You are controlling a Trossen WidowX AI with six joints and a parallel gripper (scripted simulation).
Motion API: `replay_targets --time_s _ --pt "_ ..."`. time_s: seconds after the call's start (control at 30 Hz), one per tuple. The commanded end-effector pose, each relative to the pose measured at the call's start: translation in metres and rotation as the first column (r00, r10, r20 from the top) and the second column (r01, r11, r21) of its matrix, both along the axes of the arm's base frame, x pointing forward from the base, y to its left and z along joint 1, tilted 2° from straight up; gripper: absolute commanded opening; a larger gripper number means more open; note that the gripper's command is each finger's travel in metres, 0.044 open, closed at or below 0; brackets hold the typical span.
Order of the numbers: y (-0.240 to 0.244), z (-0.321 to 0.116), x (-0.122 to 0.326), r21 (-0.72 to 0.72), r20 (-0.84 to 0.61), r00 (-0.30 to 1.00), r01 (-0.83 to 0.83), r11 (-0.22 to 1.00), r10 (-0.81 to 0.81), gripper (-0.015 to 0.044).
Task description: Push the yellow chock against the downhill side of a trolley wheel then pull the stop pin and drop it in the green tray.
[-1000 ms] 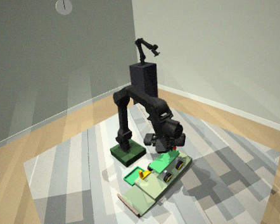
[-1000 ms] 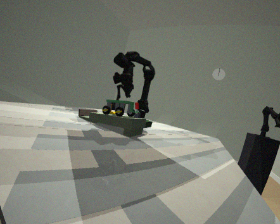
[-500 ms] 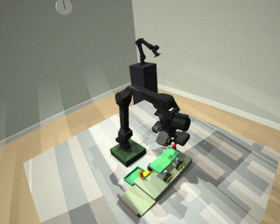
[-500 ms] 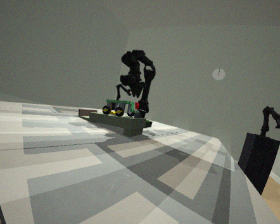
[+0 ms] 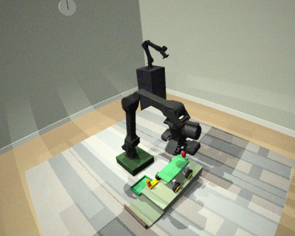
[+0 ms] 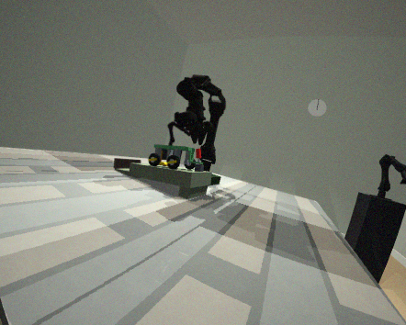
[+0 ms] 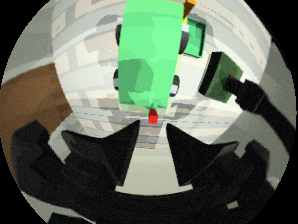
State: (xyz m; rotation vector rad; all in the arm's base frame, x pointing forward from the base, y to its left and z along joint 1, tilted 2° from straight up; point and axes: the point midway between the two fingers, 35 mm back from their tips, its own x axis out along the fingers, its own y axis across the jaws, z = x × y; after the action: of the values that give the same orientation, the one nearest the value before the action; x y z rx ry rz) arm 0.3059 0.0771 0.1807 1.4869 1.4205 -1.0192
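While the end effector hangs just uphill of the trolley, its two dark fingers stand partly parted with nothing between them, and the red head of the stop pin shows in the gap just ahead of their tips. Judging by this, the step in hand is lining up on the pin. To do it well, the fingers should come down evenly on either side of the red head without brushing the green deck, close squarely, and then draw back along the pin's own axis; any sideways tug risks nudging the trolley.

Farther along, the trolley sits on the ramp with its yellow-hubbed wheels on the slope. Beyond its downhill end, the yellow chock with its orange handle lies beside the green tray, near the trolley's low corner. Whether it actually touches a wheel cannot be told from these views; it looks close but possibly apart. That matters: if the chock is not firmly against a wheel, pulling the pin frees the trolley, so contact deserves checking first. The tray lies off the ramp's side, toward the arm's green base, a short carry from the pin.
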Motion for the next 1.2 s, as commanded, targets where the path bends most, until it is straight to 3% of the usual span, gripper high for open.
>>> replay_targets --time_s 0.0,1.17 --pt "0.003 -0.006 0.0 0.005 -0.004 1.0 0.002 1.0 -0.002 0.019" --pt "0.018 -0.049 0.001 0.007 -0.004 1.0 0.002 1.0 -0.002 0.019"
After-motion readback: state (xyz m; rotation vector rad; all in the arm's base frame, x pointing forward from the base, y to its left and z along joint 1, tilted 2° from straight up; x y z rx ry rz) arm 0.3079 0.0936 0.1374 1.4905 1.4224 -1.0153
